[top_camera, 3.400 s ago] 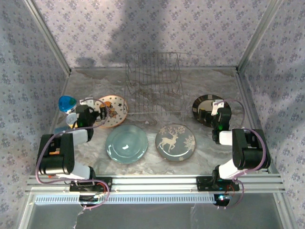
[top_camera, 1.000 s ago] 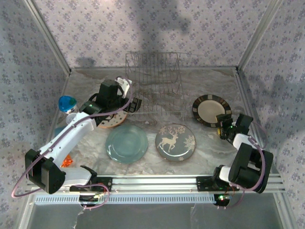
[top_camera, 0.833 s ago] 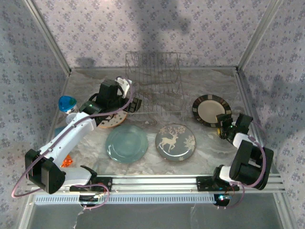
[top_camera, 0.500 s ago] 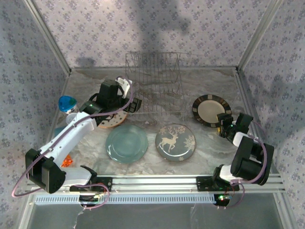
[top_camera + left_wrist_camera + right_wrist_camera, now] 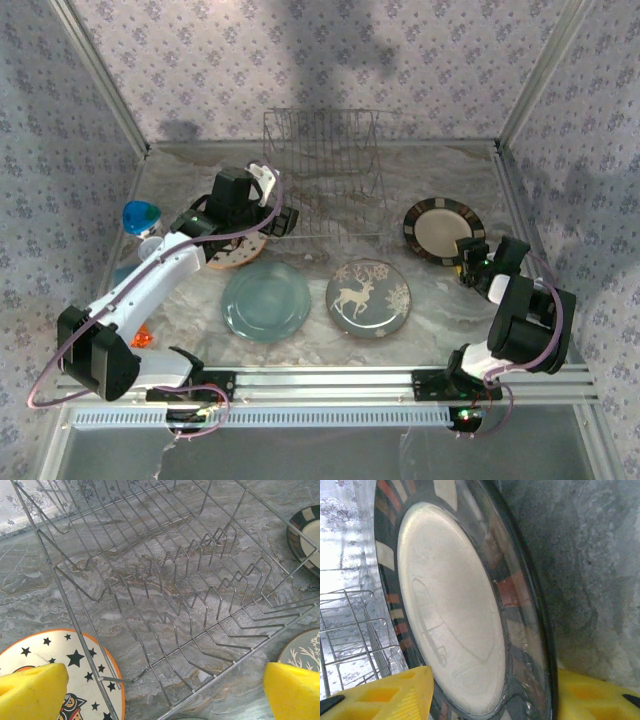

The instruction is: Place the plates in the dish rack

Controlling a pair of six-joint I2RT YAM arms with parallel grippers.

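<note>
The dish rack (image 5: 322, 175) stood on the table (image 5: 450, 170), its rows of upright wire prongs seen close in the left wrist view. All four plates lay flat on the table outside the rack.

The cream star plate (image 5: 232, 255) lay just off the rack's near left corner, its orange rim passing under the corner wire in the left wrist view. The teal plate (image 5: 266, 301) lay nearer the arms than the rack, in front of its left half. The deer plate (image 5: 367, 298) lay beside it, in front of the rack's right half. The black plate (image 5: 443, 230) lay to the right of the rack, close to its near right corner. A blue cup (image 5: 141, 216) stood well to the left of the rack.

The left gripper (image 5: 284, 220) hung over the rack's near left corner, above the far edge of the star plate. Its jaws were spread wide and its yellow fingertips (image 5: 30, 692) held nothing.

The right gripper (image 5: 467, 252) sat low at the black plate's near right rim, on the side away from the rack. In the right wrist view its yellow fingers (image 5: 385, 695) straddled that rim, one over the plate's face and one outside it. I could not tell whether the jaws were pressing on the plate or only set around it.
</note>
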